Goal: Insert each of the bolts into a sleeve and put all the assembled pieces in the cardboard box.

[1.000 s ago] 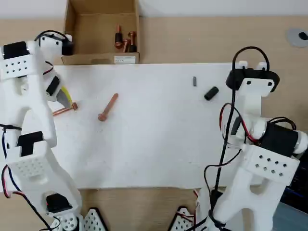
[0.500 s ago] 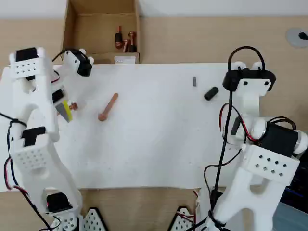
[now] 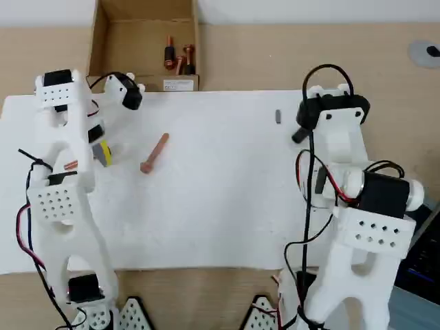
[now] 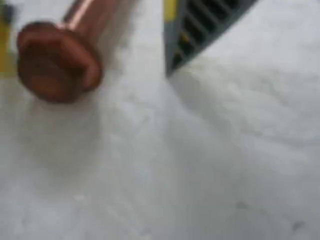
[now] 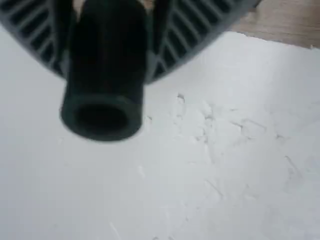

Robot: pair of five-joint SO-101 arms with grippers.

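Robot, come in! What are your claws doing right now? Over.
Left claw open around a copper bolt on the mat. Right claw at the black sleeve, grip unclear. Second bolt lies loose between the arms.

Top-down: bolt (image 3: 155, 152) lies loose on white mat (image 3: 220, 206) betw. L arm (image 3: 62, 199) and R arm (image 3: 364, 227), black sleeve (image 3: 297, 137) at R arm's tip, assembled pcs (image 3: 177, 56) in cardboard box (image 3: 103, 41) on desk (image 3: 275, 55).

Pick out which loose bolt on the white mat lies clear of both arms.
The bolt lying slantwise on open mat; the other bolt sits at the left hand, partly hidden.
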